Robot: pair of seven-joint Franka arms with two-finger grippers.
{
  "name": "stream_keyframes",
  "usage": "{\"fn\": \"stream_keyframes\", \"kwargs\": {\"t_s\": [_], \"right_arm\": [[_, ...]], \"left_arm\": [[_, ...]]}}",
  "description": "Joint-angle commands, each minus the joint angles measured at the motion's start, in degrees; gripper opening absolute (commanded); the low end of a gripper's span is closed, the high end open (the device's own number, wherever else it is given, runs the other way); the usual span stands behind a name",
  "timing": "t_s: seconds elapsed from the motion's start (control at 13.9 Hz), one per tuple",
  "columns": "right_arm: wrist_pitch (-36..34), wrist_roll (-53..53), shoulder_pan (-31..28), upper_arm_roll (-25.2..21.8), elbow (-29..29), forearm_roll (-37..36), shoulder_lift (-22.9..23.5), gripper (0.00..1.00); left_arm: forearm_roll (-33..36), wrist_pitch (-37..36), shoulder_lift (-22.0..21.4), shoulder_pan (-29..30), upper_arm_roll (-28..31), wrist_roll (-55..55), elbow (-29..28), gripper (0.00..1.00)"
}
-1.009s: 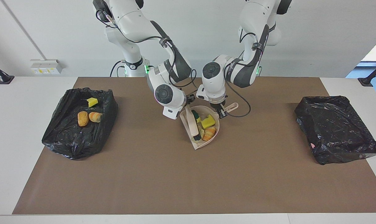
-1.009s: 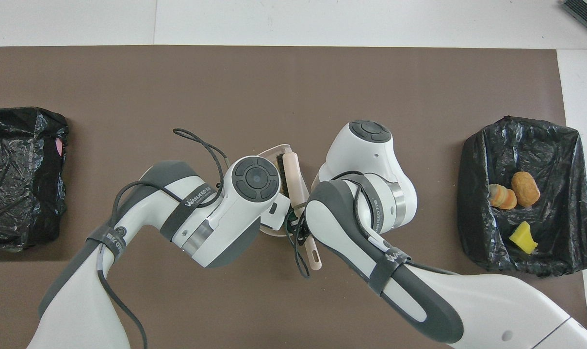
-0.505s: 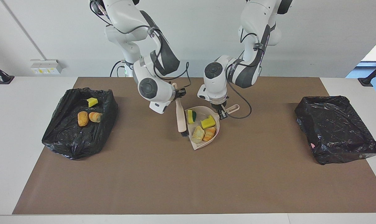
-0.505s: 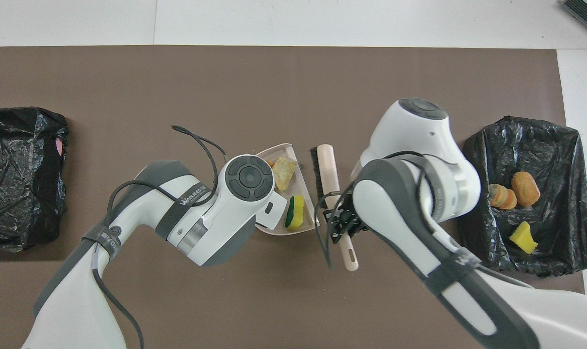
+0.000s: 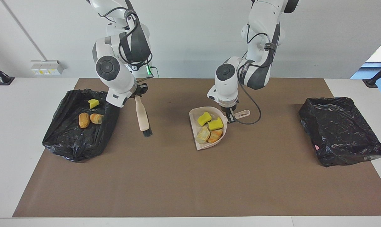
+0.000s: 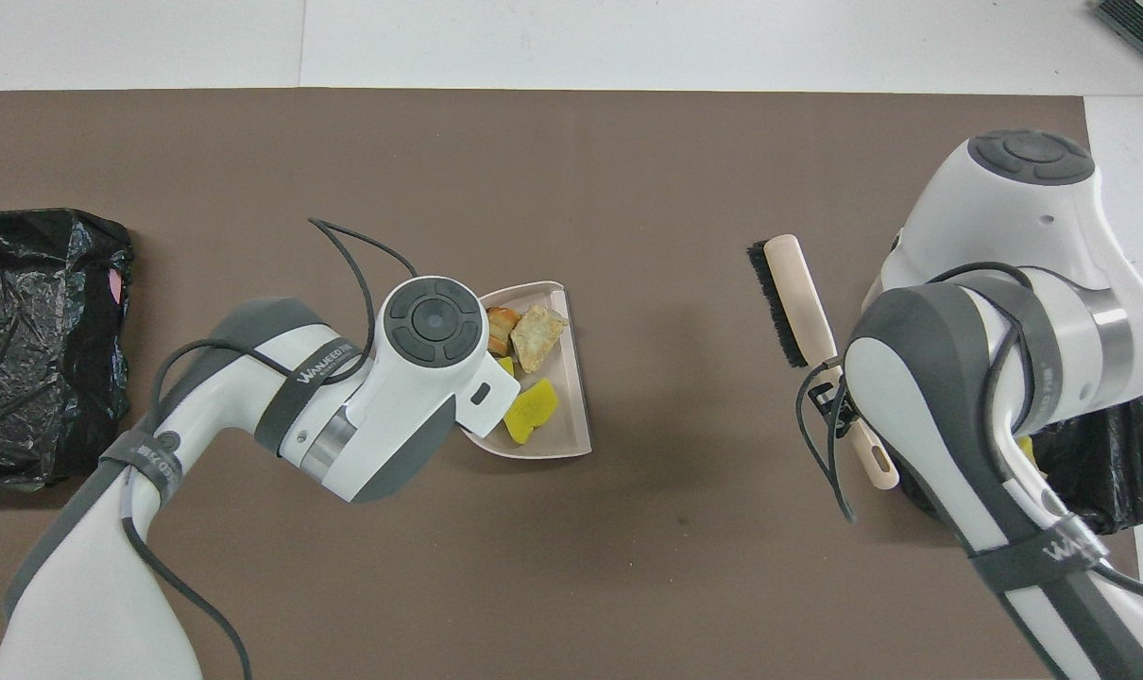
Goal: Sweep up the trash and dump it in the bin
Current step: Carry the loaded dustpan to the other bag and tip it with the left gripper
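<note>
We are logging: left gripper [image 5: 230,117] pinching the dustpan [image 5: 195,118] handle, 4 trash scraps [image 5: 209,128] lying inside at mid-tabletop [image 5: 184,176]; right gripper [image 5: 139,92] clamping the brush [image 5: 143,118] over open mat beside the bin [image 5: 61,142], 3 scraps [image 5: 89,117] sitting in it.

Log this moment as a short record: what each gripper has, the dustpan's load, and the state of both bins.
left gripper: shut on the dustpan handle
right gripper: shut on the brush, raised over the mat
dustpan load: four trash scraps, two yellow, two tan-orange
bin at right arm's end: three scraps inside
bin at left arm's end: no scraps visible
loose trash on mat: none seen
</note>
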Motion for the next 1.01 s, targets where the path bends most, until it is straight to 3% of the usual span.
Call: {"fn": "stream_keyframes", "kwargs": {"t_s": [0.0, 0.22, 0.5, 0.65, 0.94], "right_arm": [[1.49, 1.29, -1.48, 0.71, -2.35, -2.41, -0.97, 0.00], [5.44, 15.26, 3.22, 1.15, -10.09, 1.78, -4.93, 0.00], [9.03, 28.26, 13.33, 1.15, -11.60, 13.03, -4.24, 0.00], [13.33, 33.37, 18.69, 1.15, -13.00, 18.14, -3.09, 0.00], [18.87, 34.62, 24.50, 1.15, -17.03, 22.46, -2.38, 0.00]], "left_arm": [[-0.19, -0.74, -6.38, 4.49, -0.25, 7.45, -3.53, 0.00], [-0.19, -2.06, -11.75, 12.21, -0.08, 14.30, -5.29, 0.00], [-0.19, -3.20, -14.92, 23.47, 0.01, 24.25, -4.95, 0.00], [-0.72, -3.12, -15.10, 28.66, 0.27, 26.63, -4.16, 0.00], [-4.75, -3.20, -12.30, 40.60, 0.45, 39.18, 3.12, 0.00]]}}
